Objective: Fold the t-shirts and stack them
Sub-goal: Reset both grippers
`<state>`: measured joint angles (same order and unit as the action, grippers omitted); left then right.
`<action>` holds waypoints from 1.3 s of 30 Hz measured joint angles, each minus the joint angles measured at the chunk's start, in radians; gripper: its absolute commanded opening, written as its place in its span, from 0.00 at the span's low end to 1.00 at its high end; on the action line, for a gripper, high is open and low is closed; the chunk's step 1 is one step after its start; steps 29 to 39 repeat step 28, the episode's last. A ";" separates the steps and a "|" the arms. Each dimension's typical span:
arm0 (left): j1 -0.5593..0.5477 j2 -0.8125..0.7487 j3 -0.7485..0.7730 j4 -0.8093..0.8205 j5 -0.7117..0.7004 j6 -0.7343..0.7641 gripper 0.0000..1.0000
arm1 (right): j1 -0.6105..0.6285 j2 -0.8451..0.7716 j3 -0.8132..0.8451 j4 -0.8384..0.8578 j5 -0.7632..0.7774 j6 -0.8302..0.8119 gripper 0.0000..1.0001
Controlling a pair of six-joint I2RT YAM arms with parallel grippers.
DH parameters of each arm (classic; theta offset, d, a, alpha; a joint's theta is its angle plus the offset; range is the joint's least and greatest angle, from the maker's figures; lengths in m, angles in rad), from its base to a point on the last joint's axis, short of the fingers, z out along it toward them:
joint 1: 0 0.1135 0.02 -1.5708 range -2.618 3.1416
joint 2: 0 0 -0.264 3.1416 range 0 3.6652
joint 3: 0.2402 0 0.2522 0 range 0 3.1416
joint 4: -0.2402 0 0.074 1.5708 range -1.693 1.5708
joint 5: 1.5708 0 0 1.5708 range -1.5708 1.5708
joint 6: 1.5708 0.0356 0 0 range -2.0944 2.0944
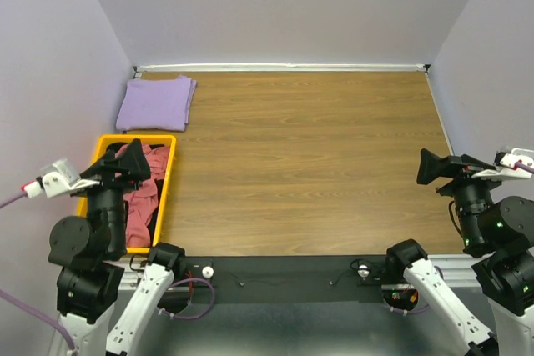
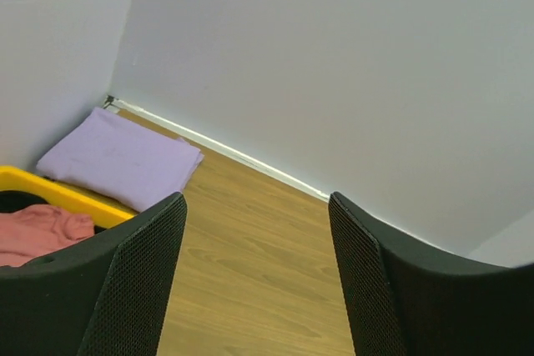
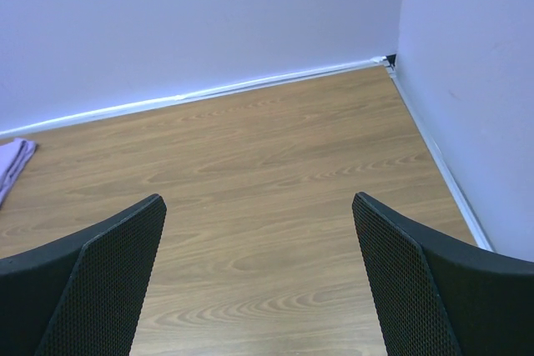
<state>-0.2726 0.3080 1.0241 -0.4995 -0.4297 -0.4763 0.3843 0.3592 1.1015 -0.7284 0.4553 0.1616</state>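
Two end effectors stand spread wide, pinching nothing: the left end effector (image 2: 257, 206) hangs over the yellow bin (image 1: 169, 174) at nine o'clock on the worktop (image 1: 317, 164), the right end effector (image 3: 258, 202) at four o'clock. The lavender shirt (image 1: 156, 103) lies folded flat at ten o'clock, just beyond the bin. The pink shirt (image 1: 143, 185) sits crumpled inside the bin.
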 measured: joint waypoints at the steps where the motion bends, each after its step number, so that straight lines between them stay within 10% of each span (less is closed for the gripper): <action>1: 0.000 -0.027 -0.002 -0.023 -0.010 -0.005 0.88 | 0.000 -0.006 -0.005 0.001 0.000 -0.006 1.00; 39: 0.000 -0.187 -0.049 -0.131 -0.039 -0.041 0.98 | 0.000 -0.087 -0.140 0.067 -0.019 -0.023 1.00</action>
